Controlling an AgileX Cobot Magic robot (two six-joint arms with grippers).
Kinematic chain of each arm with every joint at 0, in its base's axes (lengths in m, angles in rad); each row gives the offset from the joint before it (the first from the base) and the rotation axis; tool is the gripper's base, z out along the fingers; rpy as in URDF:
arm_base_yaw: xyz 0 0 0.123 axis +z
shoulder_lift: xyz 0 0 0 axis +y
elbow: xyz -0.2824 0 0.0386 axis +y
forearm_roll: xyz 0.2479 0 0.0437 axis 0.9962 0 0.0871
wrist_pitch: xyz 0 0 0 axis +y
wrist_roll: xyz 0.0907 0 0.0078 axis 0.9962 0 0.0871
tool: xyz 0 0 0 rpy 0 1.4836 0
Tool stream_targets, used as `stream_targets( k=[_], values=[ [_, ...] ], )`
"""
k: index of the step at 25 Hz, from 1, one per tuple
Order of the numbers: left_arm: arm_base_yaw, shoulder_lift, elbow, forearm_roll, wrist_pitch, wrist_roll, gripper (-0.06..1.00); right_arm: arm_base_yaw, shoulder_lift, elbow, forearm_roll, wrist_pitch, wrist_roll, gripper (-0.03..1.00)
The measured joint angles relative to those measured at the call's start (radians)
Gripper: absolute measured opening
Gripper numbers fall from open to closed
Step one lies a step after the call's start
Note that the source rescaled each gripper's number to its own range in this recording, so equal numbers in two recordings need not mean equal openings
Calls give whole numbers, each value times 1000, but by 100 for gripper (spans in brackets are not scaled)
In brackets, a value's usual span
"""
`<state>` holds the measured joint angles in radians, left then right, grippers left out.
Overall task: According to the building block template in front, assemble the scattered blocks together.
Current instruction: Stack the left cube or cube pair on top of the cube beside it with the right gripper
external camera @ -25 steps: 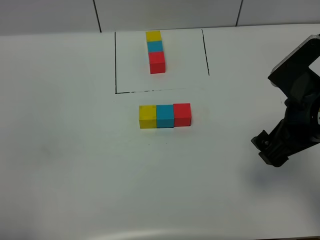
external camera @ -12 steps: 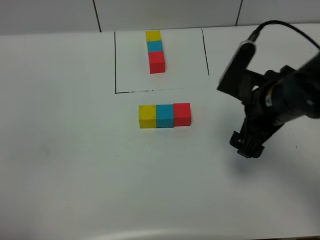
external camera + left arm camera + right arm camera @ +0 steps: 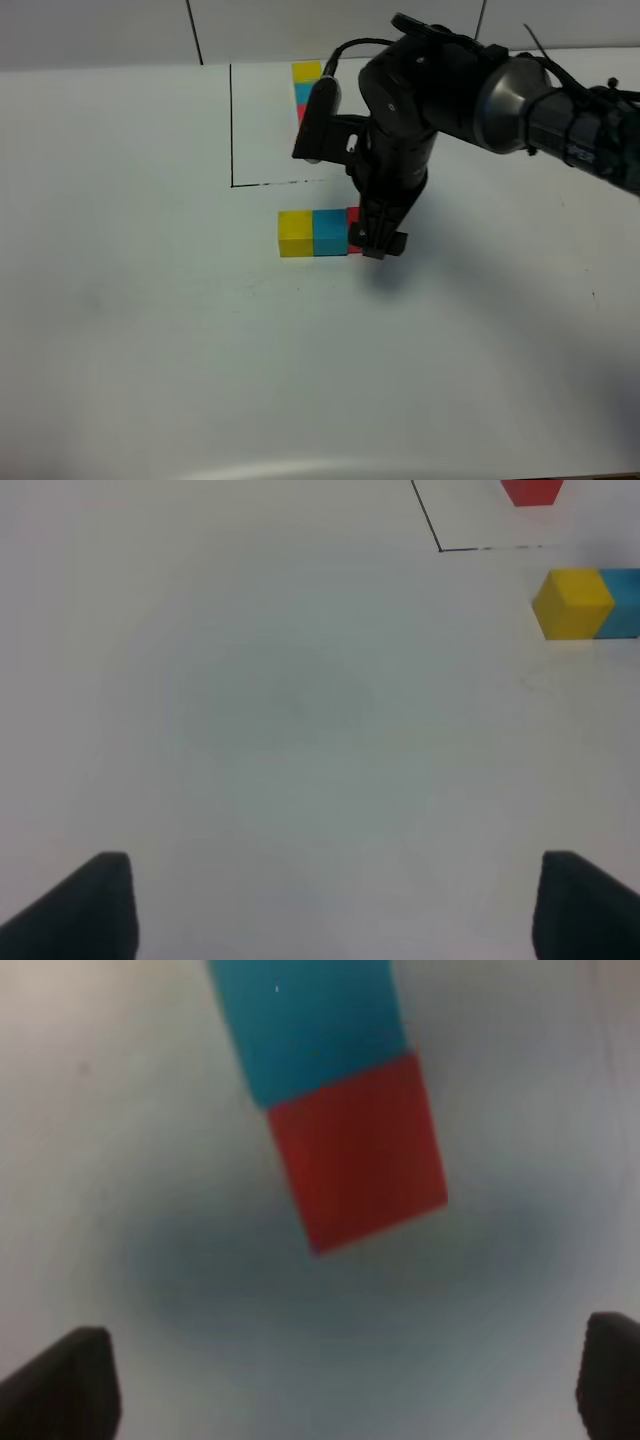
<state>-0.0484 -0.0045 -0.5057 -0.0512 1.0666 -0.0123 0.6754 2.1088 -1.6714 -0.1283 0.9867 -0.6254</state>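
Swung in from the right edge, the right gripper (image 3: 372, 245) hangs spread and empty over the red block (image 3: 355, 1150), joined to cyan block (image 3: 329, 231) and yellow block (image 3: 295, 232) near the template (image 3: 308, 75). Left gripper (image 3: 340, 905) spread, empty.

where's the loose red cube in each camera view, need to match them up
Exterior high: the loose red cube ends the unframed row on the right, mostly hidden behind the right gripper.
Left wrist: not in it; the red seen there is the template's red cube, inside the black line.
Right wrist: it fills the middle of the picture.
Shared landmark: the loose cyan-blue cube, touching the red one, shows in all three views.
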Motion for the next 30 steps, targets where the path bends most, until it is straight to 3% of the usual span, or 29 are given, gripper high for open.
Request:
stream_targets(
  k=[8, 19, 23, 26, 30],
  values=[
    [0, 0, 0, 0, 0, 0, 84, 9, 143, -180, 175, 54, -163, 79],
    [0, 0, 0, 0, 0, 0, 84, 9, 248, -239, 188, 4, -216, 72],
    [0, 0, 0, 0, 0, 0, 84, 9, 275, -241, 184, -22, -216, 59],
    [0, 0, 0, 0, 0, 0, 84, 9, 293, -243, 156, -20, -215, 44],
    [0, 0, 0, 0, 0, 0, 84, 9, 294, -248, 69, -16, -171, 13]
  ],
)
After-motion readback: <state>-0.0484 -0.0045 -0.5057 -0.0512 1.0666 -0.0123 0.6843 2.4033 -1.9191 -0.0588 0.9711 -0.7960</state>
